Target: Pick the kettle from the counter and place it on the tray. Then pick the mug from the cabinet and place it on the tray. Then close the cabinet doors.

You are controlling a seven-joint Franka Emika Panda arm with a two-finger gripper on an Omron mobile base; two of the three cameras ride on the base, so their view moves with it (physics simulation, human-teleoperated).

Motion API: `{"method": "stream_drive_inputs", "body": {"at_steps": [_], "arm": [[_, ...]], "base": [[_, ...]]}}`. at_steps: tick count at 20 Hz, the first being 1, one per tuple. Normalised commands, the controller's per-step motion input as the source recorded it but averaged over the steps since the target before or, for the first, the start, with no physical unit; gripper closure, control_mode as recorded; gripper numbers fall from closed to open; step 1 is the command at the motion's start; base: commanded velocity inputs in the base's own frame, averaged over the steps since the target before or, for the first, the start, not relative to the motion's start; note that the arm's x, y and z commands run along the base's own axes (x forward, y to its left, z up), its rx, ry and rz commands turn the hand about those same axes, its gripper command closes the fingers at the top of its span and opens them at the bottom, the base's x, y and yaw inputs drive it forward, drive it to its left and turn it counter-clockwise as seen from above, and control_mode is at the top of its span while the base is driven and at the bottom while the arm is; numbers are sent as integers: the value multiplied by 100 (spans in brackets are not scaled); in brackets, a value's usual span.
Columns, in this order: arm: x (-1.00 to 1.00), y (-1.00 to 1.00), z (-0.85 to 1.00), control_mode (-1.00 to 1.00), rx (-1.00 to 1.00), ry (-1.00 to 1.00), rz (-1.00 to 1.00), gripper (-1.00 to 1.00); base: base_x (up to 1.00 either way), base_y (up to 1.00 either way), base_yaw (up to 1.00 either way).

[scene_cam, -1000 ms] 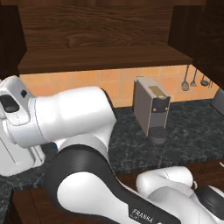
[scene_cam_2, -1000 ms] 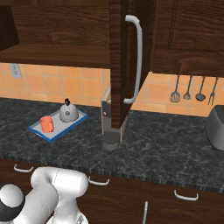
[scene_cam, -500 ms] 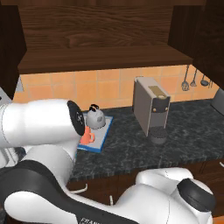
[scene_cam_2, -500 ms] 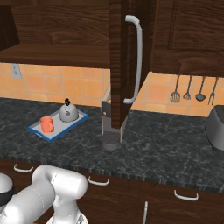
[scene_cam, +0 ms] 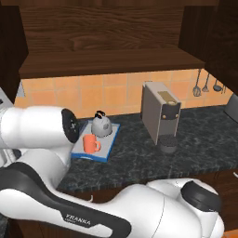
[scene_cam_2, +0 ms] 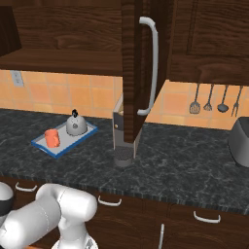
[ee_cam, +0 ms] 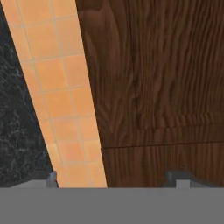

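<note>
The blue-rimmed tray (scene_cam: pixel 106 151) (scene_cam_2: pixel 41 144) lies on the dark speckled counter (scene_cam: pixel 200 135) (scene_cam_2: pixel 185 158). The silver kettle (scene_cam: pixel 101 125) (scene_cam_2: pixel 76 125) and the orange-red mug (scene_cam: pixel 90 143) (scene_cam_2: pixel 51 138) both stand on it. Above, the cabinet (scene_cam: pixel 111 60) is open, with its shelf bare. One of the cabinet doors (scene_cam_2: pixel 132 73) stands swung out edge-on, showing its silver bar handle (scene_cam_2: pixel 151 63). My gripper (ee_cam: pixel 114 179) is open with nothing between its tips. It faces a dark wood panel (ee_cam: pixel 157 74) beside orange wall tiles.
A grey-brown coffee machine (scene_cam: pixel 160 116) stands right of the tray, partly behind the open door in the right base view. Utensils (scene_cam_2: pixel 214 101) hang on the tiled wall at the right, above a dark appliance (scene_cam_2: pixel 240 141). My white arm (scene_cam: pixel 42 135) fills the left foreground.
My arm has swung down and to the left in the left base view, uncovering the tray with the kettle and mug. The things on the counter have not moved.
</note>
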Motion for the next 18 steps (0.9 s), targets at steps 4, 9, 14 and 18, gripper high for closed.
{"method": "stream_drive_inputs", "body": {"at_steps": [4, 9, 14, 18], "arm": [[23, 0, 1, -100, 0, 0, -1, -100], [14, -26, 6, -100, 0, 0, -14, -100], [15, -48, 14, -100, -1, 2, -26, -100], [16, -53, 18, -100, 0, 6, -28, -100]], "base": [[0, 0, 0], [0, 0, 0], [0, 0, 0], [0, 0, 0]]}}
